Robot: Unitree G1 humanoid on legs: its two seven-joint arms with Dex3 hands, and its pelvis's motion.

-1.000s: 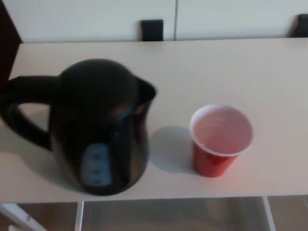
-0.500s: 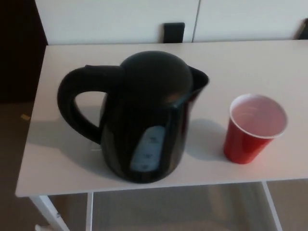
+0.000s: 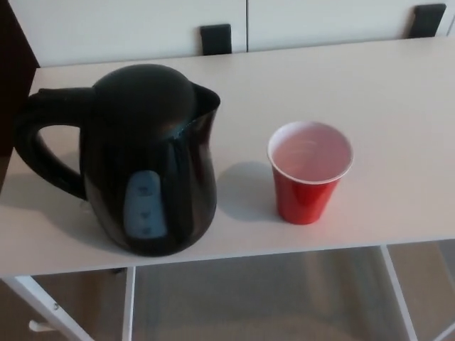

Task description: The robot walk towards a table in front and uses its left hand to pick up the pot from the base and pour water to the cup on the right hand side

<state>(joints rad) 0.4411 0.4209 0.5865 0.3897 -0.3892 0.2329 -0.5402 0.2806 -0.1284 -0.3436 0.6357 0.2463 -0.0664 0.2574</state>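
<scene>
White table [image 3: 398, 106] holds black pot [image 3: 142, 156] beside red cup [image 3: 307, 181]; neither robot hand shows.

no readable text, brand, number or sign shows anywhere. the black pot [image 3: 146, 156] has a pale blue-grey window [image 3: 146, 204] on its side bearing faint marks, too blurred to read. the red cup [image 3: 308, 170] and the white table [image 3: 398, 106] are unmarked.

A black pot [image 3: 146, 160] stands upright, handle to the left, spout facing an upright red cup [image 3: 309, 172] with white inside.
</scene>
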